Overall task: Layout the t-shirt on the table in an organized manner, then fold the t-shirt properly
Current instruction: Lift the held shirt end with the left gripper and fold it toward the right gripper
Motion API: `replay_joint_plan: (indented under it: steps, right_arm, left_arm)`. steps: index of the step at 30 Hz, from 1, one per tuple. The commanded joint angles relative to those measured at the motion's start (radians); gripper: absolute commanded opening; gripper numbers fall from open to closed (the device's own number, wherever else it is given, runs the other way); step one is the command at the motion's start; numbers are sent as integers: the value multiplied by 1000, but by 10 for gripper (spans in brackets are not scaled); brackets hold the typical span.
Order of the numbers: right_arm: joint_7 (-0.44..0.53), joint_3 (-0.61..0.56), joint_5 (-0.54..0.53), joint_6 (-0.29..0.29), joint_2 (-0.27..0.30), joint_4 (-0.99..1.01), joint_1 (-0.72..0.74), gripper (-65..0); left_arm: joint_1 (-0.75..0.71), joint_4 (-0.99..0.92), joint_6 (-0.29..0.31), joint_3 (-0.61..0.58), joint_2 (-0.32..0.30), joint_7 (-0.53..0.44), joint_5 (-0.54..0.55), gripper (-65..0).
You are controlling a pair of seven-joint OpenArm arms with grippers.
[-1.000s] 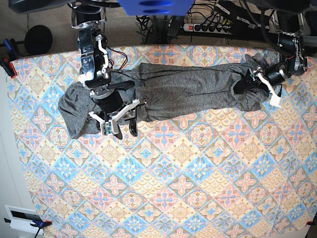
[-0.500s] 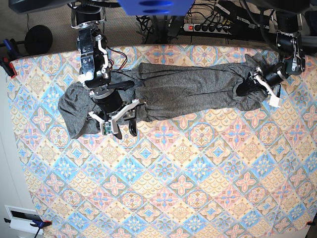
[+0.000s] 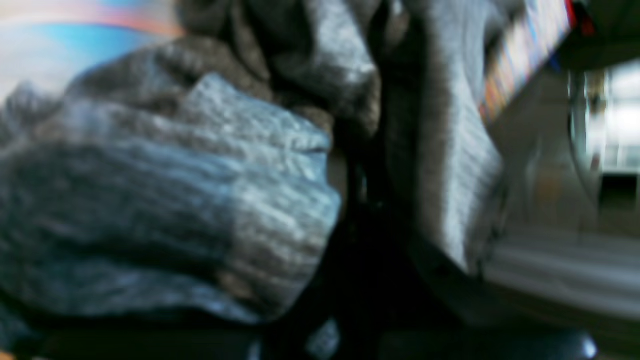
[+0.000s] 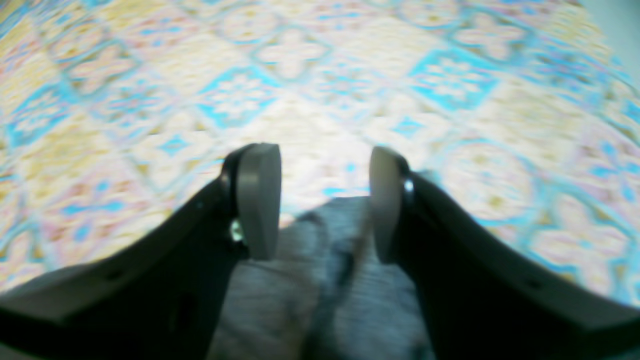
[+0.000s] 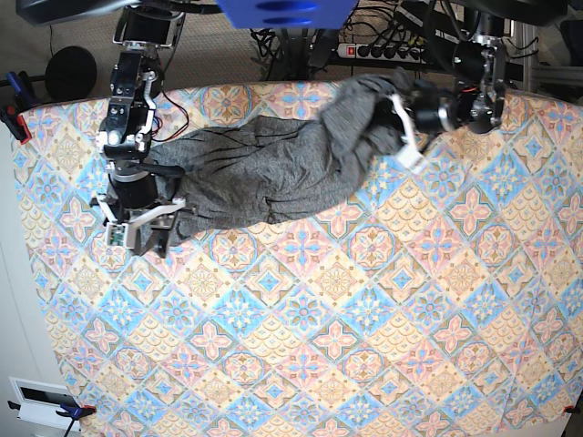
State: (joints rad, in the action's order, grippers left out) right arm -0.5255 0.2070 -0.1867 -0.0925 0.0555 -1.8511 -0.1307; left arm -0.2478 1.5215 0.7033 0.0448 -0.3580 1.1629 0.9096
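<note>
1. T-shirt [image 5: 264, 168]: the dark heather-grey garment lies bunched in a long, wrinkled strip across the far part of the table [image 5: 346, 346], running from the near-left end by one arm up to the far-right end by the other.
2. Nearest the camera in the base view, the front and middle of the table show only the cloth of blue, pink and cream medallions.
3. The right gripper [image 5: 137, 235] sits at the left end of the strip, pointing down at the cloth. In its wrist view [image 4: 324, 202] the 2 dark fingers [image 4: 257, 200] stand well apart, with a ridge of grey fabric lying under and between them. The pads do not press on the fabric, so this claw is open and holds nothing that can be seen.
4. Farther back, the middle of the t-shirt rests on the table in deep lengthwise folds.
5. At the far-right end the left gripper [image 5: 405, 127] has a bunch of the t-shirt, and that end is raised off the table near its back edge, draping down toward the rest of the garment.
6. The left wrist view is blurred and filled with grey knit fabric [image 3: 200, 190] crowded against the dark claw; the jaws are closed tightly on the cloth.
7. Beyond the table's back edge lie cables and a power strip [image 5: 383, 50].
</note>
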Motion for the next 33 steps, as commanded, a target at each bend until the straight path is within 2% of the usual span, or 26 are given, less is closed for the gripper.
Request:
replay_joint_plan:
  steps: [1,5,13,17,20,25,29,33]
  right_arm:
    - [29,24,-9,0,5,-20,10,-373]
    - [29,78,-9,0,7,-20,-5,-373]
    - [31,84,-9,0,7,-20,-53,-373]
    - [31,84,-9,0,7,-19,-53,-373]
    - [31,84,-9,0,7,-19,-53,-373]
    - [31,84,-9,0,7,-19,-53,-373]
    - [32,84,-9,0,7,-19,-53,-373]
    - [34,84,-9,0,7,-19,-53,-373]
  left_arm:
    - [28,27,-5,-18,-11,-10,-1,-650]
    - [103,34,-5,-92,12,-10,-1,-650]
    - [209,37,-5,-92,83,-10,7,-650]
    - [204,37,-5,-89,61,-10,81,-650]
    - [166,35,-5,-26,20,-13,105,-650]
    - [61,35,-5,163,-20,-10,105,-650]
    - [-6,35,-5,277,-29,-10,107,-650]
    - [-29,35,-5,320,-25,-10,107,-650]
